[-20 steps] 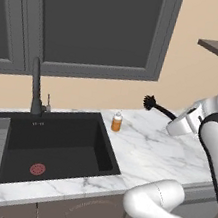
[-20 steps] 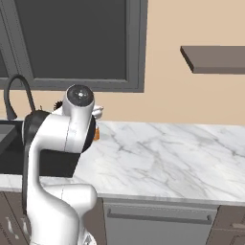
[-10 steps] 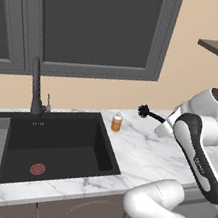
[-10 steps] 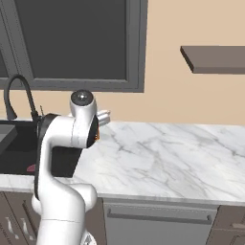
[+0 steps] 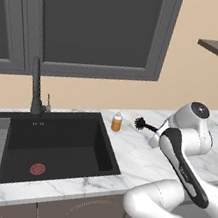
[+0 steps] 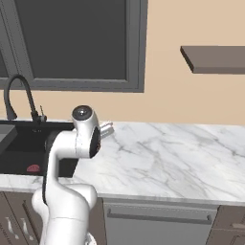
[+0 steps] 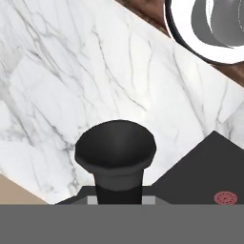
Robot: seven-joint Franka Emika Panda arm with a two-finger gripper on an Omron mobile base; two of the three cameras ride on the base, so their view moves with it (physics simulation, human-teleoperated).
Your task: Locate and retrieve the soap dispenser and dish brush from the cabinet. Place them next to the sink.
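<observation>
White marble countertop (image 5: 137,162) runs along the front, with the large black rectangular sink (image 5: 48,146) set into it, a red drain ring (image 5: 37,169) on its floor. Over the marble just right of the basin, the two-finger gripper (image 5: 153,135) is pinched tight on the slim black dish brush (image 5: 146,125), bristly head pointing toward the sink. Beside that head stands the small amber soap dispenser (image 5: 117,122) near the basin's back corner. Farther up on the wall hangs the flat dark brown shelf cabinet (image 6: 215,59).
</observation>
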